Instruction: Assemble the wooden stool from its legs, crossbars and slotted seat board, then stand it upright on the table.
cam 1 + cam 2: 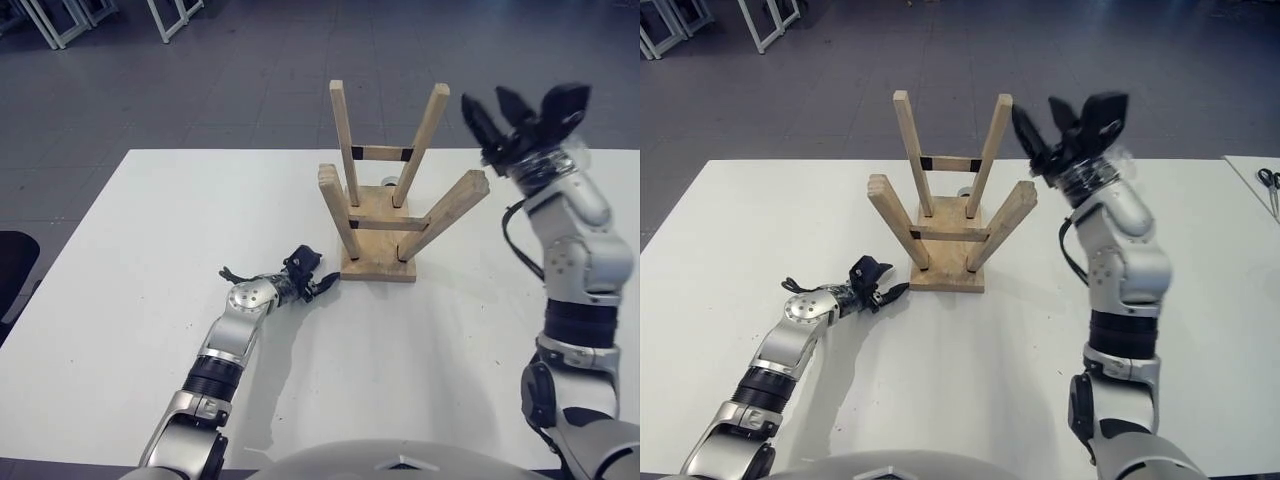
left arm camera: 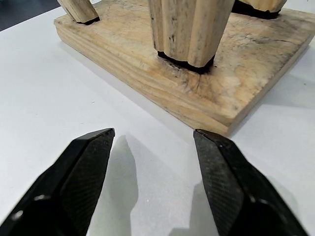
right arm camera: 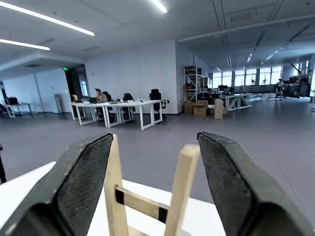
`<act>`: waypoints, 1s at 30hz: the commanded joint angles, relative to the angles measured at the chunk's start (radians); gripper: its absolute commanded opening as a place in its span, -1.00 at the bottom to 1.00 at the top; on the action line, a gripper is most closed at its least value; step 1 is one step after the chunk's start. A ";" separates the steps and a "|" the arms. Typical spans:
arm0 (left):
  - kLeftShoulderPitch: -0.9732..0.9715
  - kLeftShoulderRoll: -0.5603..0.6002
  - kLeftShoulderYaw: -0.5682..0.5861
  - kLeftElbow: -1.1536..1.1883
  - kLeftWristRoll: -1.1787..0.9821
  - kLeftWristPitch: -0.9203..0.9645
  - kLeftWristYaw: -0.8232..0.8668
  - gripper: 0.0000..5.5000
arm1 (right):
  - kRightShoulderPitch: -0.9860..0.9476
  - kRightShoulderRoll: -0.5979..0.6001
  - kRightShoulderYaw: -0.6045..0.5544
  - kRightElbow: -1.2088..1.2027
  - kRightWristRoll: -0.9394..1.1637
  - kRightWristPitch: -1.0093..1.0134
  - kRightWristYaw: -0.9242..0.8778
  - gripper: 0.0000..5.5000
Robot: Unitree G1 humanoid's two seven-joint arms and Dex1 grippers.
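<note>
The left wrist view cut off the legs (image 2: 187, 29) just above the seat board (image 2: 197, 93); a small object (image 1: 964, 191) behind the stool (image 1: 940, 233) was too small to identify.

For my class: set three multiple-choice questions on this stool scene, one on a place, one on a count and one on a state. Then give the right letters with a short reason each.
1. Where is the left gripper?
A. Low over the table, beside a corner of the seat board
B. On top of a leg
C. Beyond the table's edge

2. How many legs of the stool point upward?
A. Two
B. Three
C. Four

3. What is the state of the right gripper?
A. Shut on a leg
B. Open, holding nothing
C. Shut on a crossbar

Answers:
1 A: its fingers lie just above the tabletop, facing the board's corner.
2 C: the stool stands upside down on its seat board, with four legs rising from it.
3 B: its fingers are spread in the air beside the leg tops, touching none.
</note>
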 commanded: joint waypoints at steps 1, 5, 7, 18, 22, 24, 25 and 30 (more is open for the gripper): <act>0.026 0.023 -0.019 -0.016 0.008 0.044 -0.011 0.09 | -0.080 -0.055 -0.057 -0.223 0.224 0.167 -0.071 0.15; 0.025 0.028 -0.020 -0.018 0.009 0.051 -0.007 0.09 | 0.001 -0.125 0.023 -0.253 0.219 0.255 -0.062 0.15; 0.027 0.028 -0.021 -0.021 0.009 0.052 -0.004 0.09 | 0.050 -0.142 0.074 -0.223 0.175 0.272 -0.059 0.15; 0.027 0.037 -0.019 -0.017 0.011 0.046 -0.001 0.09 | 0.017 -0.105 0.097 -0.197 0.256 0.352 -0.028 0.15; 0.036 0.042 -0.014 -0.018 0.010 0.044 0.002 0.09 | -0.213 -0.065 -0.028 -0.185 0.369 0.253 -0.078 0.15; 0.044 0.044 -0.015 -0.022 0.010 0.044 0.003 0.09 | -0.311 -0.055 -0.049 -0.160 0.397 0.214 -0.097 0.15; 0.048 0.043 -0.015 -0.024 0.010 0.044 0.005 0.09 | -0.348 -0.055 -0.048 -0.134 0.381 0.191 -0.101 0.15; 0.043 0.039 -0.016 -0.015 0.009 0.036 0.006 0.09 | -0.182 -0.050 0.114 0.008 0.206 0.131 -0.014 0.15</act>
